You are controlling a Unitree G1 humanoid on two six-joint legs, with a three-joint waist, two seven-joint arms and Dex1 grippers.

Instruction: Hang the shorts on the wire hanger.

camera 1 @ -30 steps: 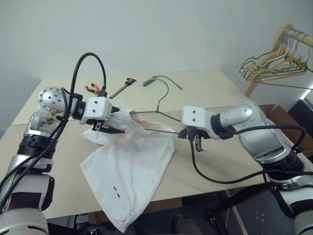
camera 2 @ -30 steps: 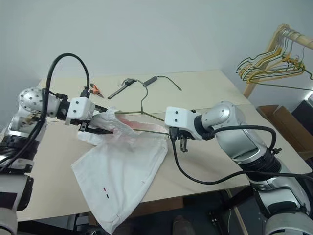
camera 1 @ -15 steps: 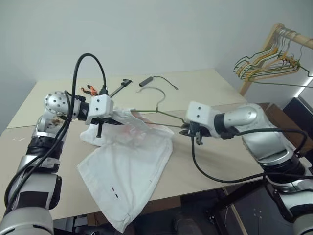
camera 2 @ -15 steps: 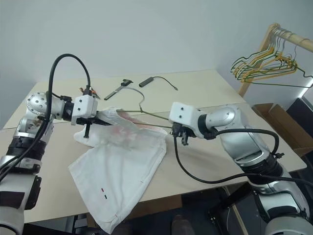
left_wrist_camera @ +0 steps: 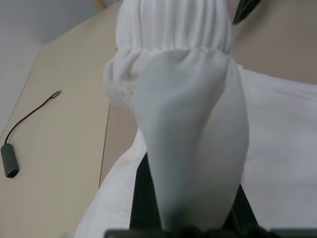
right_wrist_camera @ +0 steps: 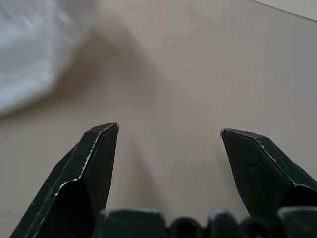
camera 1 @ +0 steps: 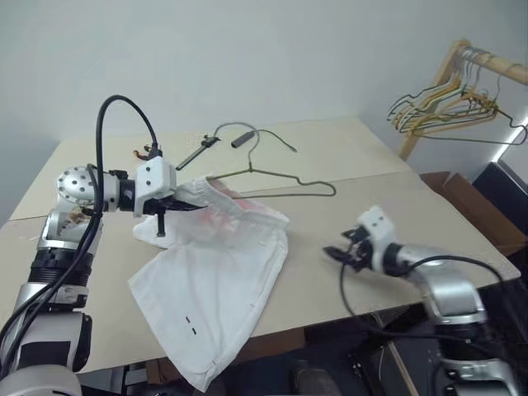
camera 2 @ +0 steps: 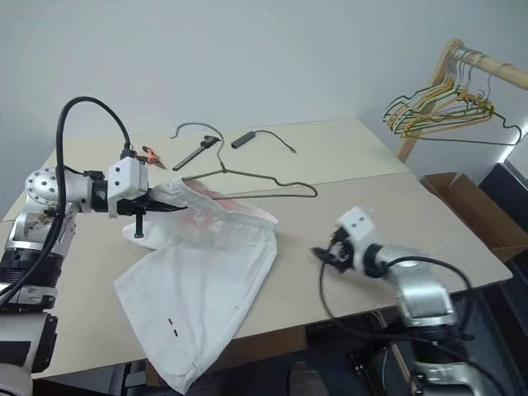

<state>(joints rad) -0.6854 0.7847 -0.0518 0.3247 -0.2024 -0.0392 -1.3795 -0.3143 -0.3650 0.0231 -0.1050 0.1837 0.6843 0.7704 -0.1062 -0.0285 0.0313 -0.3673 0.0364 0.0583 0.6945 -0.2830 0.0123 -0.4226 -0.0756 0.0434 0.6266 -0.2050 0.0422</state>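
Observation:
The white shorts [camera 1: 216,276] lie spread on the table [camera 1: 355,157], their gathered waistband lifted at the left. My left gripper [camera 1: 183,201] is shut on that waistband [left_wrist_camera: 173,29], and the fabric drapes over its fingers in the left wrist view. The wire hanger [camera 1: 289,176] is propped up off the table, hook [camera 1: 221,129] sticking up; its left corner is hidden at the waistband. My right gripper [camera 1: 340,253] hangs low near the table's front right, open and empty, well apart from the hanger. Its fingers [right_wrist_camera: 94,163] stand wide over bare table.
Orange-handled pliers [camera 1: 148,152], a black tool [camera 1: 198,151] and a black cabled device [camera 1: 243,138] lie at the back of the table. A wooden rack with several coloured hangers [camera 1: 450,99] stands at the right, a cardboard box [camera 2: 462,198] below it.
My right gripper let go of the hanger, opened, and dropped down to the right. The hanger now stays up in the waistband. My left gripper closed on the waistband. The camera shifted.

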